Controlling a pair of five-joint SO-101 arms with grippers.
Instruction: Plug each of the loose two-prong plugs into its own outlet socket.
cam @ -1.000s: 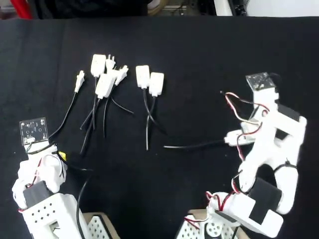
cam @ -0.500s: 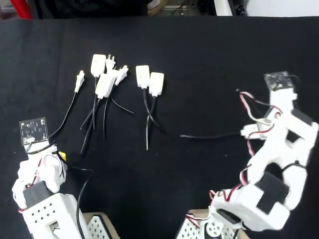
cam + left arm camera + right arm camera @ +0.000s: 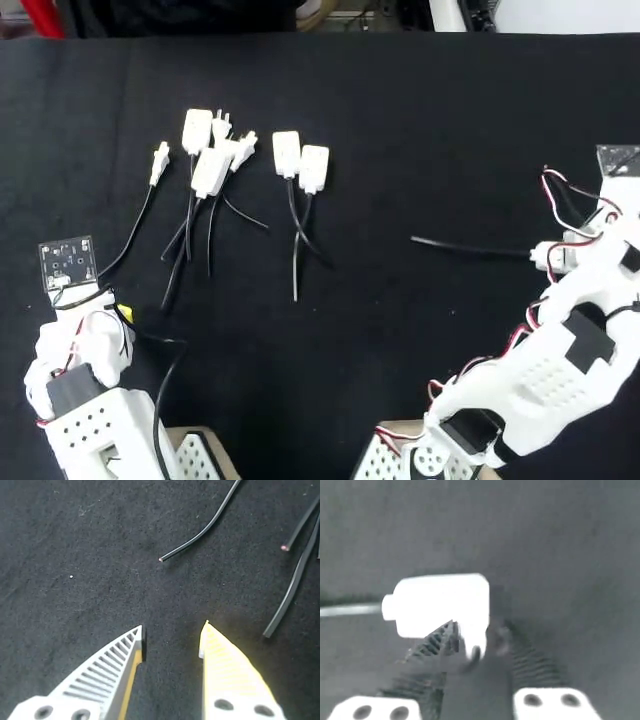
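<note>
Keeping the left arm parked at the near-left corner of the bench, exactly as a second ago. Showing its jaws moderately wide in the left wrist view, gripping nothing, hanging over bare black surface near the cut end of a loose cord.

Leaving the group in the far-left part of the bench untouched: three small pronged plugs and four white block sockets lying loose, with cords fanning toward the near edge. Apparently mating none of them yet, though hard to read where the pieces crowd together.

Swinging the right arm outward over the last second, from right of centre to the right edge of the bench. Dragging along a white connector, with its black cord trailing back toward the middle and now lying well apart from the group. Letting go of that connector at the tips of the right jaws, judging by the right wrist view. Not telling plug from socket there, with no prongs or slots visible.

Having carried one piece away from its possible partners, so probably not bringing any pair closer yet. Perhaps pulling the cord free or making room. Leaving every insertion to be done.
</note>
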